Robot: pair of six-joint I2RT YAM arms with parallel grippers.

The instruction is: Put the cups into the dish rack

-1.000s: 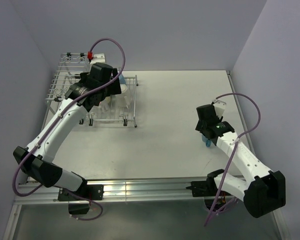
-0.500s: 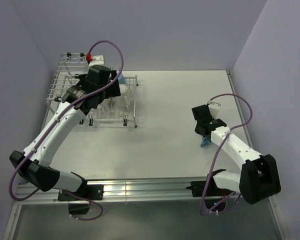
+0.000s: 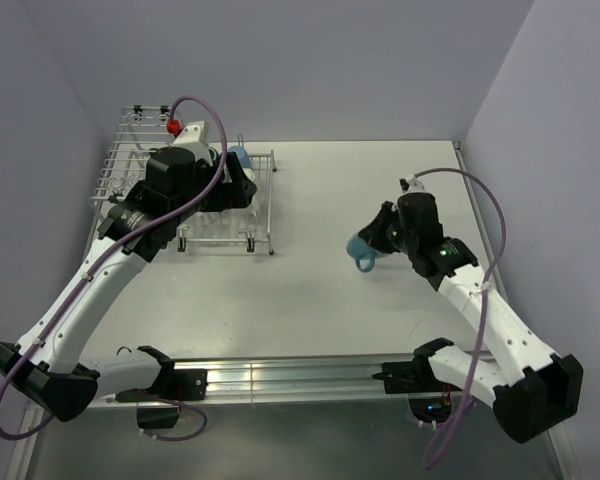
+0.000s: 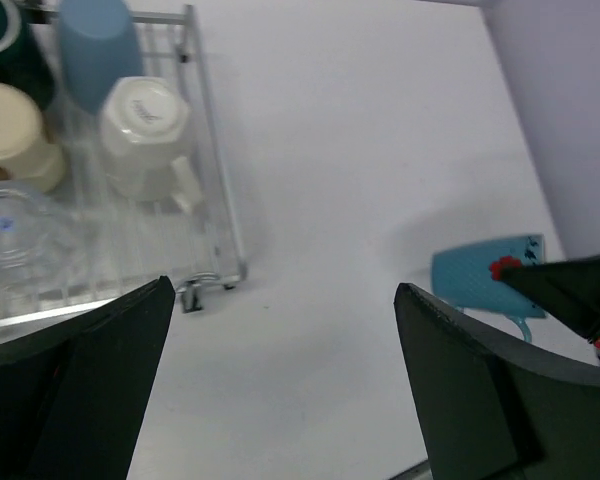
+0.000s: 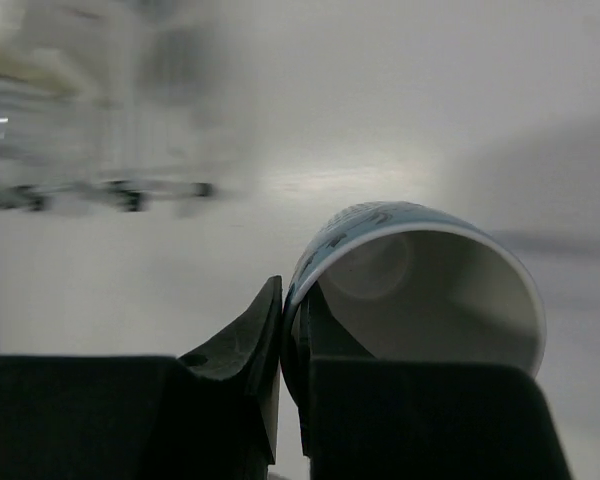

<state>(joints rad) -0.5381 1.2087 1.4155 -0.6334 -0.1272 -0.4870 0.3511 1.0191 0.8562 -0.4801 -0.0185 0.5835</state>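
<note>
Right fingers [image 5: 242, 350] pinch the blue mug [image 3: 359, 245] sideways, base pointing left.

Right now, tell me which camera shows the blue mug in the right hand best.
Right wrist: the blue mug is close up, its rim pinched by the right hand, white inside showing. Top external shows it small, with its handle; left wrist shows only its outside, near the edge.
</note>
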